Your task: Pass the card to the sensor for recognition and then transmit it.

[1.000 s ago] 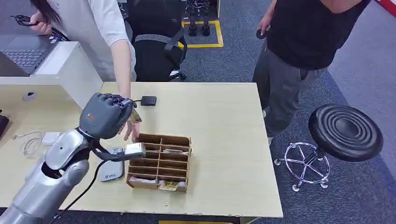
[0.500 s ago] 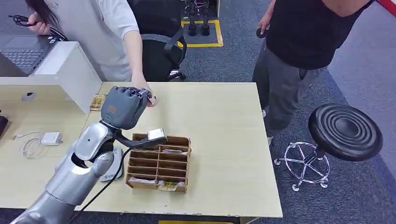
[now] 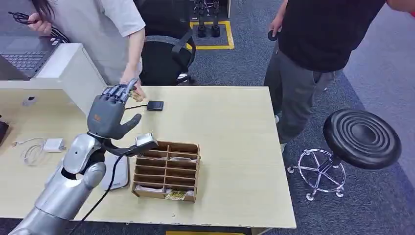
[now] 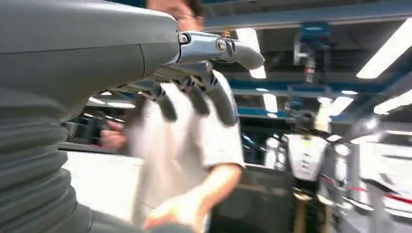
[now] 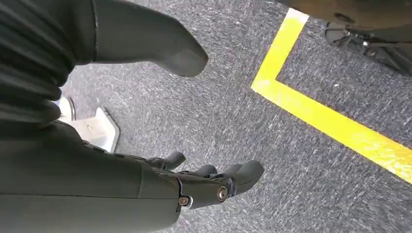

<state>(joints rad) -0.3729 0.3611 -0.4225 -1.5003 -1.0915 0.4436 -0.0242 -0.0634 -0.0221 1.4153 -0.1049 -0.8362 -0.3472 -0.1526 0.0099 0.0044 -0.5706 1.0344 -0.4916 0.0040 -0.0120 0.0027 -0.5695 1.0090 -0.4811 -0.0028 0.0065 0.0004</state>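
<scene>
The left hand (image 3: 108, 113) is reaching toward the far left corner of the table (image 3: 230, 147), fingers spread and holding nothing. The card (image 3: 135, 95) appears to be sitting in the person's hand (image 3: 131, 88), touching the robot's fingertips, so the handover looks done. Judging from that, the hand should be staying open and level until the person is drawing the card clear, avoiding any closing on their fingers. The right hand (image 5: 194, 182) is hanging over the floor, fingers loosely extended, empty.
</scene>
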